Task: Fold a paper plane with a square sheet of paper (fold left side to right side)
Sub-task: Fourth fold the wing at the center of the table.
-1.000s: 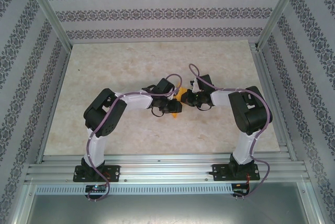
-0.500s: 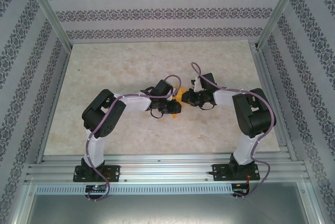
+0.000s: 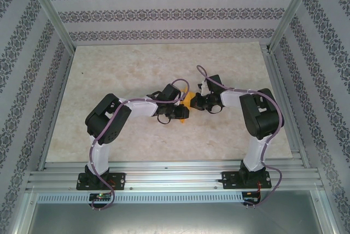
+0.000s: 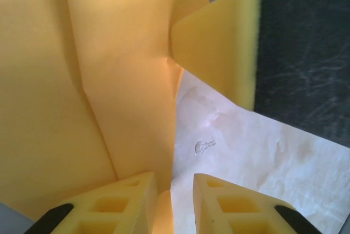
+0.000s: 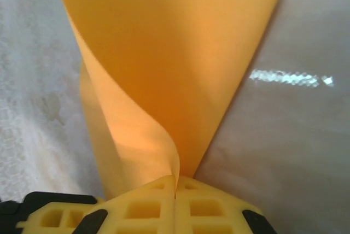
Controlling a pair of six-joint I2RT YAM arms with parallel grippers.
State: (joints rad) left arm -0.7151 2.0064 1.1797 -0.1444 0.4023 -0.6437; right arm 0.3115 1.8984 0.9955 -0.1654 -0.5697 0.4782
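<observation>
Right now your thin orange-yellow sheet of paper sits about midway between the far and near edges of the pale marbled table, a touch nearer its right edge than its left. Both arms reach in to it, one from each side.

Your right gripper has its yellow foam fingers pressed flat together, with an edge of the sheet pinched in the seam between them. From that pinch the paper rises and curls over, one straight-edged flap standing above the table.

Your left gripper is narrow but not closed. A slim gap stands between its two foam fingers, and you can see the table through it. A folded edge of the sheet runs down into that gap along the inner face of the left-hand finger; you cannot tell whether that finger presses it.

Across the left wrist view the sheet shows a long straight crease. At the upper right of that view, one of the right gripper's foam pads meets the paper, its black body just beside it.
</observation>
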